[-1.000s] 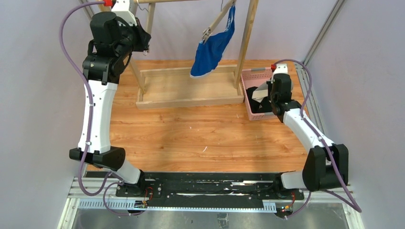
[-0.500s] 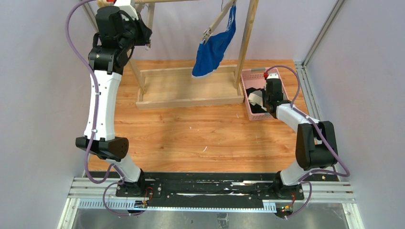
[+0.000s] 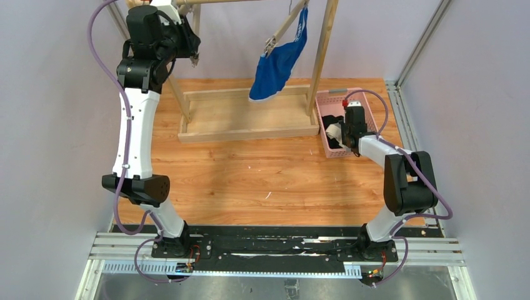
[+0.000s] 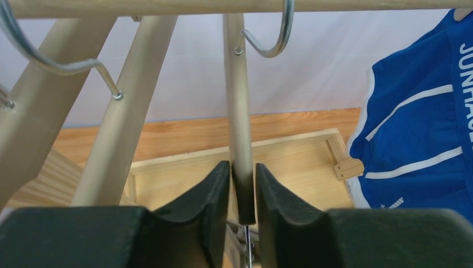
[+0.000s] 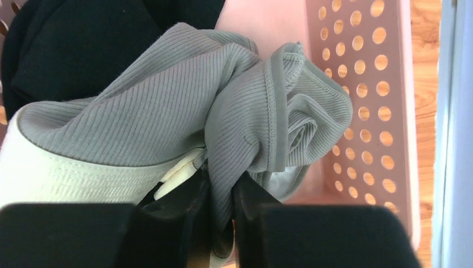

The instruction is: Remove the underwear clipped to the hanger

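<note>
The bright blue underwear hangs by clips from a tilted hanger on the wooden rack; it also shows in the left wrist view. My left gripper is high at the rack's left end, shut on the beige arm of an empty hanger whose wire hook hangs on the top rail. My right gripper is down in the pink basket, shut on the grey underwear. The black underwear lies beneath it in the basket.
The wooden rack's base frame stands on the table at the back, its right post next to the basket. Another wire hook hangs on the rail at left. The basket's perforated wall is close on the right.
My right gripper has moved down into the basket with the grey underwear, its elbow rising. The left arm has shifted slightly right. The blue underwear sways a little.
</note>
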